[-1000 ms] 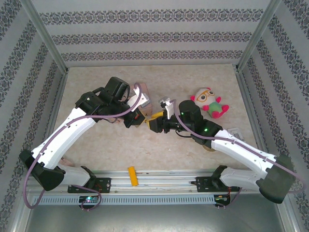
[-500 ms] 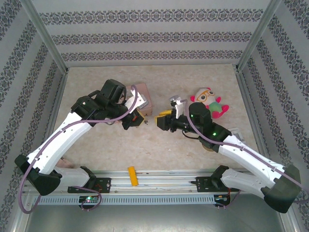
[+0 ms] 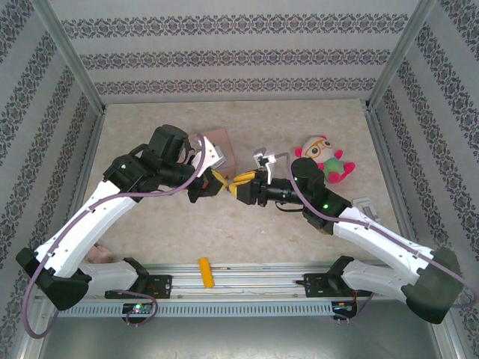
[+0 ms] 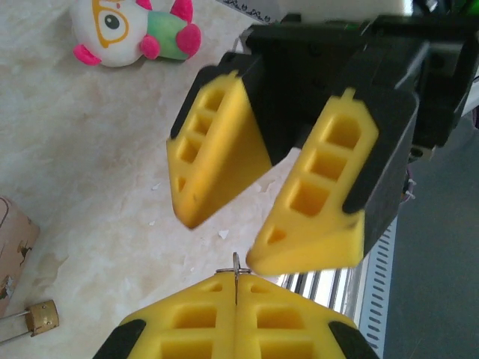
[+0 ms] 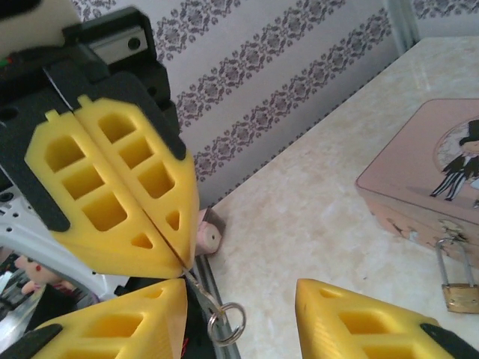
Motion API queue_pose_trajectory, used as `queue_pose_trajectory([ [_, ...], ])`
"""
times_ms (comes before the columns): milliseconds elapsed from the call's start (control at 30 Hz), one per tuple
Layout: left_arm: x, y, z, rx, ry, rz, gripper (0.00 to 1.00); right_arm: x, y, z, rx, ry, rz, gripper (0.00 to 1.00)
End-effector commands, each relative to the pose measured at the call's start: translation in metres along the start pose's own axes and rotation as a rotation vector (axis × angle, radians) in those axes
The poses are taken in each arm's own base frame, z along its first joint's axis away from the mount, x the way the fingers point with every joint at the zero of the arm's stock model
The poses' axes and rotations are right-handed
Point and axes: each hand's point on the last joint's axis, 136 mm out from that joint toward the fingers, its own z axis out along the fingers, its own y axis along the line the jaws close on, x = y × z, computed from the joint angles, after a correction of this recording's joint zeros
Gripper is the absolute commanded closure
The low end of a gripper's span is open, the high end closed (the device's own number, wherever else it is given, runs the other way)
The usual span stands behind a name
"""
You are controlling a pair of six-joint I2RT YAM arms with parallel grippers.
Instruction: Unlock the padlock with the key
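The two arms meet over the middle of the counter (image 3: 247, 232), their yellow-fingered tools tip to tip. The left tool (image 3: 215, 182) is pinched tight: in the left wrist view its two fingers (image 4: 187, 325) lie flat against each other, and the key (image 4: 236, 268), a thin grey sliver with a small wire ring, sticks out of the seam at their tips.

The right tool (image 3: 241, 187) faces it with its jaws apart at a middling width. Seen from the right wrist, the key (image 5: 213, 305) and its ring reach down from the left tool's closed tips into the gap between the right tool's fingers (image 5: 112, 325), closer to the finger on the left of that view. The other finger stands well clear of it. I cannot tell whether the nearer finger touches the key.

The padlock (image 5: 458, 295), small and brass-coloured, sits at the front face of the pink tin (image 5: 419, 179), with its silver shackle reaching up to the tin's clasp. In the left wrist view the padlock (image 4: 43, 317) shows just beside the tin's corner, apart from both tools. The tin (image 3: 222, 143) lies just behind the left tool.

A white plush toy (image 3: 325, 158) with pink limbs lies beyond the right arm, and a yellow oblong block (image 3: 205, 272) rests at the near edge between the arm bases
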Motion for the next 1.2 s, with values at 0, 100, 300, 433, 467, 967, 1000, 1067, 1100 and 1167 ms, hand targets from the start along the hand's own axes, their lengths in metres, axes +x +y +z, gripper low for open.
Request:
queue_pose_trajectory([
  [0, -0.0073, -0.0012, -0.0036, 0.017, -0.045, 0.009, 1.0, -0.004, 0.0171, 0.0045, -0.083, 0.004, -0.018, 0.57],
  [100, -0.0082, 0.0001, -0.004, 0.016, -0.051, 0.004, 1.0, -0.0039, 0.0177, 0.0071, -0.094, 0.011, -0.014, 0.58],
  [300, -0.009, 0.0031, -0.0041, 0.014, -0.057, -0.01, 1.0, -0.0036, 0.0184, 0.0084, -0.104, 0.014, -0.015, 0.62],
  [433, -0.0102, 0.0015, -0.0048, 0.024, -0.062, -0.009, 1.0, -0.0038, 0.0171, 0.0084, -0.103, 0.011, -0.015, 0.63],
  [467, -0.0101, 0.0015, -0.0047, 0.026, -0.062, -0.011, 1.0, -0.0043, 0.0171, 0.0085, -0.105, 0.01, -0.013, 0.63],
  [967, -0.0088, 0.0041, -0.0078, 0.03, -0.079, -0.026, 1.0, -0.0055, 0.0185, 0.0076, -0.139, 0.012, -0.01, 0.76],
  [1000, -0.0091, 0.004, -0.0079, 0.034, -0.082, -0.027, 1.0, -0.0055, 0.0188, 0.0069, -0.141, 0.01, -0.011, 0.77],
  [1067, -0.0101, 0.0048, -0.0087, 0.041, -0.092, -0.031, 1.0, -0.0055, 0.0193, 0.0049, -0.144, 0.004, -0.012, 0.79],
  [1100, -0.0103, 0.005, -0.0092, 0.043, -0.096, -0.033, 1.0, -0.0057, 0.0196, 0.0039, -0.145, 0.002, -0.013, 0.81],
  [1167, -0.0109, 0.0059, -0.0101, 0.051, -0.104, -0.043, 1.0, -0.0065, 0.02, 0.0017, -0.146, -0.005, -0.013, 0.84],
])
